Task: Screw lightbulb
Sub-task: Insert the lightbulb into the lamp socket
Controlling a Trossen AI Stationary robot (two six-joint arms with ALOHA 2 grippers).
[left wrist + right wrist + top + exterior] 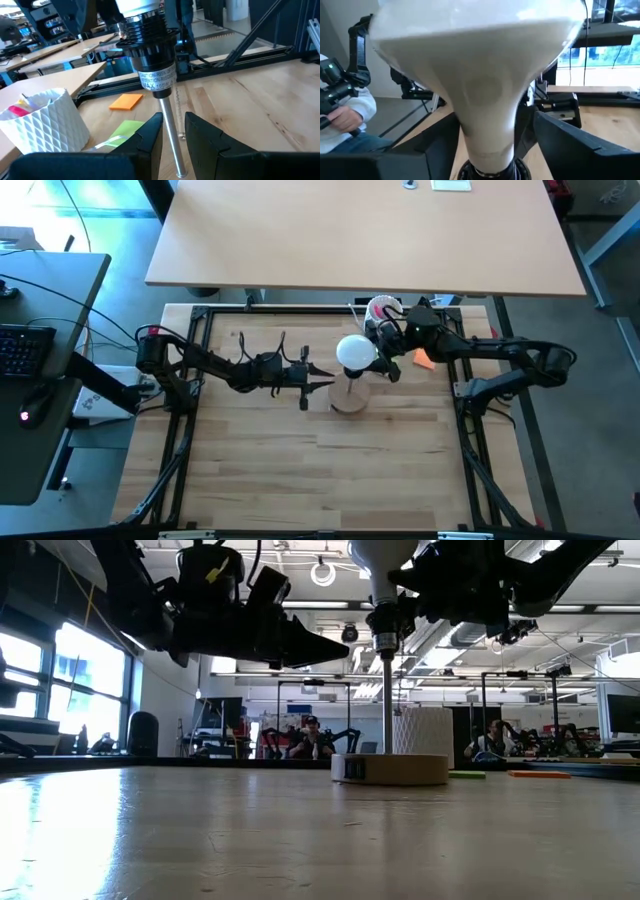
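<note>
Lightbulb (355,351) sits in the black socket (152,55) atop the lamp post. Right gripper (385,352) fingers straddle its neck, still closing. Left gripper (172,131) nearly closed just short of the post. Risk: cross-threading if the bulb tilts.

Both arms are dark, near-black jointed links with thin black cables looped along them, the left arm (215,365) carrying a small red mark near its base, and the left gripper (172,137) has two blocky, angular matte-black fingers (150,135).
</note>
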